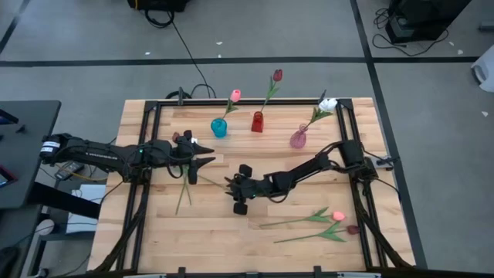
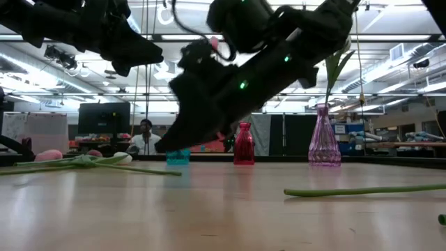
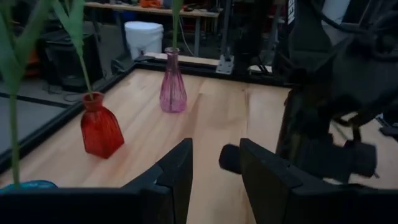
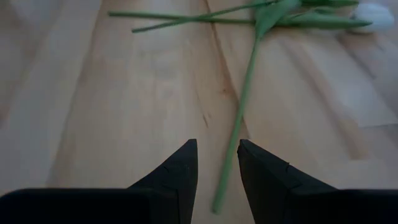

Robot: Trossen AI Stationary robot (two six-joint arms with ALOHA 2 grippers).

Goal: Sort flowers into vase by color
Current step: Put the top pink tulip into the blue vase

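Flowers [image 1: 185,189]: light, limp, thin-stemmed. Hovering at six o'clock of the stem [image 4: 239,134], right hand [image 4: 217,171] slightly parted, empty. Gripping mid-stem likely best.

The right gripper [image 4: 216,163] hangs over the wooden tabletop [image 4: 93,112], fingers [image 4: 177,171] slightly parted and holding nothing. A green stem [image 4: 239,127] (its lower end lies just between them) runs toward twelve o'clock, joining other crossed stems and leaves [image 4: 273,12].

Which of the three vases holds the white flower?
The pale purple vase, rightmost in the row; the blue vase holds pink and the red vase dark red.
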